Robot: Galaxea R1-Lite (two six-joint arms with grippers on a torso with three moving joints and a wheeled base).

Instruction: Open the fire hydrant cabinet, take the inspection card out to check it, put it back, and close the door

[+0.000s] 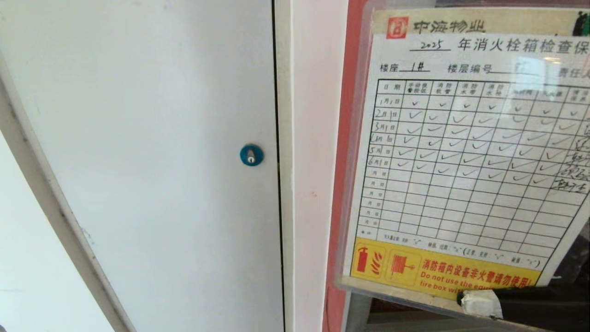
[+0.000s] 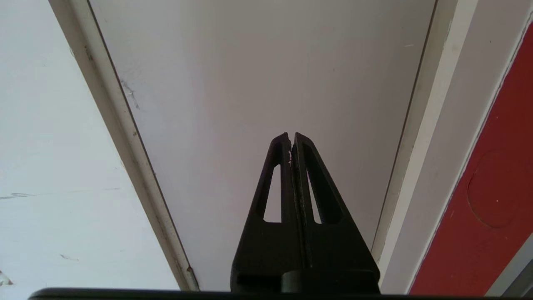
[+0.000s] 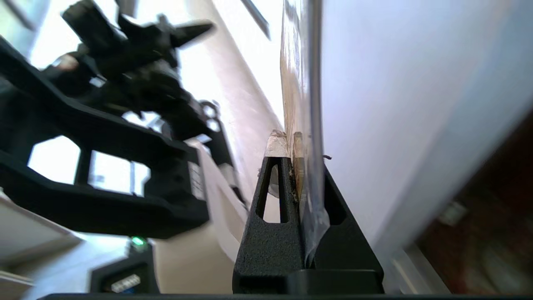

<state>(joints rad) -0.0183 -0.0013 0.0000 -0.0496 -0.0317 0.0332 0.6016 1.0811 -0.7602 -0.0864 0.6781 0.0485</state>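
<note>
The inspection card (image 1: 465,152), a white laminated sheet with a ticked table grid and a yellow band with red marks along its lower edge, fills the right of the head view, face toward the camera. My right gripper (image 1: 480,302) is shut on its bottom edge, with a white-taped fingertip showing. In the right wrist view the card (image 3: 300,83) stands edge-on, pinched in the right gripper (image 3: 289,139). A red wall strip of the fire hydrant cabinet (image 1: 343,138) shows behind the card. The door is at the left of the head view. My left gripper (image 2: 291,137) is shut and empty, parked facing a white panel.
A plain white panel door (image 1: 161,138) with a blue round lock (image 1: 251,155) fills the left. A white frame post (image 1: 315,161) separates it from the red cabinet wall (image 2: 479,200). The robot's own dark parts show beside the card in the right wrist view.
</note>
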